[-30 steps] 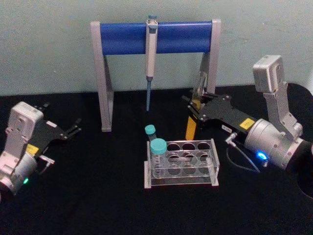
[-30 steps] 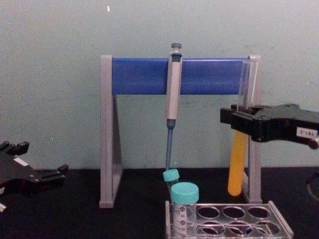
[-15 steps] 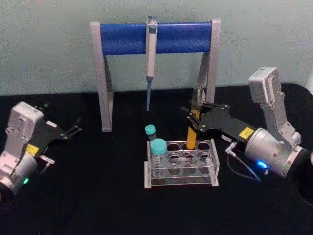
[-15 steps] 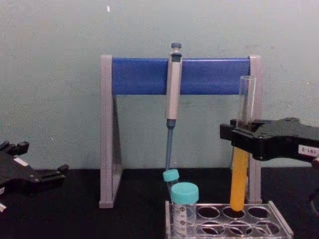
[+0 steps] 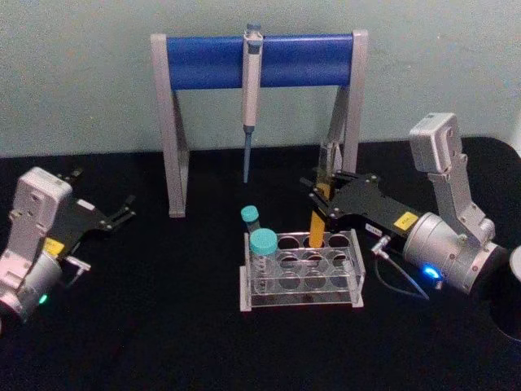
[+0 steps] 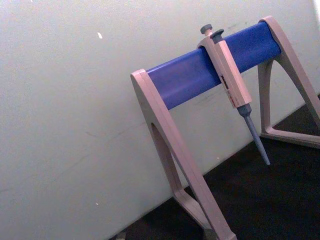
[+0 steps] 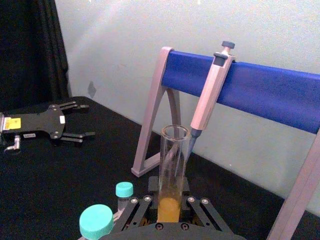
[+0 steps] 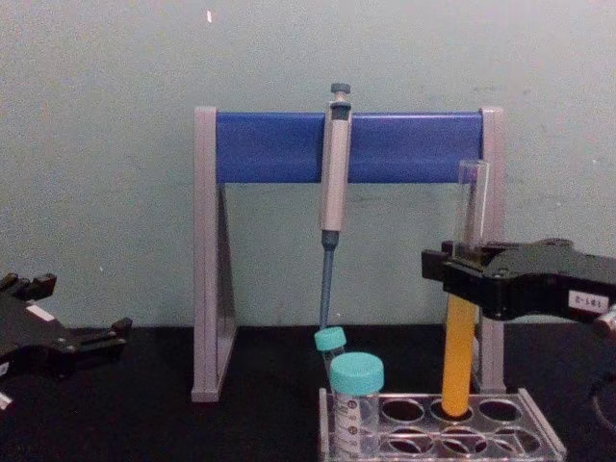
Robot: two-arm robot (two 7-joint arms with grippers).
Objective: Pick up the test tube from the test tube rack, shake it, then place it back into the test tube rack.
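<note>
Right gripper (image 5: pixel 322 198): above the rack's back row; fingers pinch the tube at mid height.
Tube (image 8: pixel 458 346): nearly upright, leaning slightly; lower half orange-yellow; bottom end in the middle hole of the back row.
Rack (image 5: pixel 301 299): on the black table, in front of the stand (image 5: pixel 203 61); teal-capped vials (image 5: pixel 263 252) at its left end.
Left gripper (image 7: pixel 86 120): parked at the left, well apart from the rack; fingers spread, holding nothing.
Pipette (image 5: pixel 252 81): hangs from the stand's blue bar.
</note>
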